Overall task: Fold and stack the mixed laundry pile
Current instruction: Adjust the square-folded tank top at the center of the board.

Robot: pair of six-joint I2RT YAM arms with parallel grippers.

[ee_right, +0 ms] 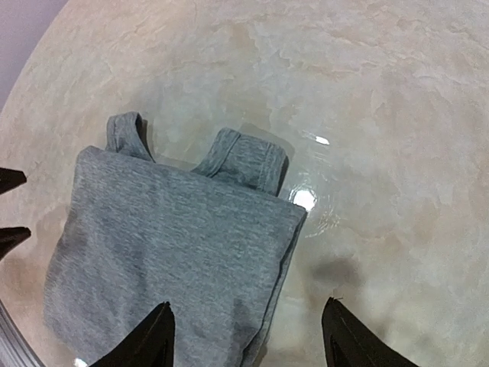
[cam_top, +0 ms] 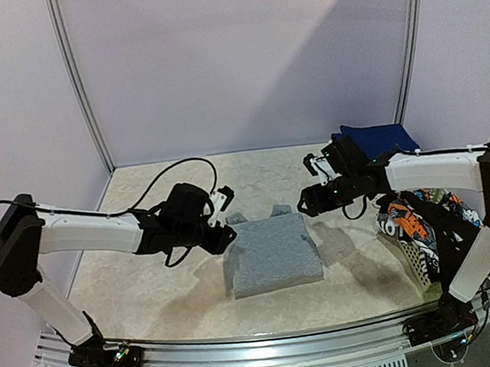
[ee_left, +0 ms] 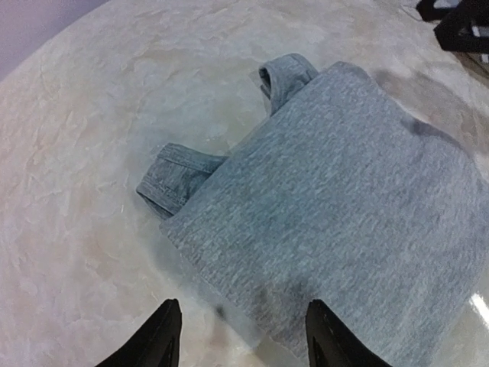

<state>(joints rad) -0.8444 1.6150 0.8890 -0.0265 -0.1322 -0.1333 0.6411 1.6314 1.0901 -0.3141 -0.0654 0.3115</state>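
Grey shirt lies folded between left end effector and right end effector, both apart

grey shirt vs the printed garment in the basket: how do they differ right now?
Grey shirt is plain; printed garment is orange, black and white. Grey shirt lies folded flat on the table; printed garment sits bunched in the white basket. Both are cloth.

you had the folded shirt lying on the table; the left gripper hung just left of it, the right gripper just right, the basket farther right, a folded piece behind-right.
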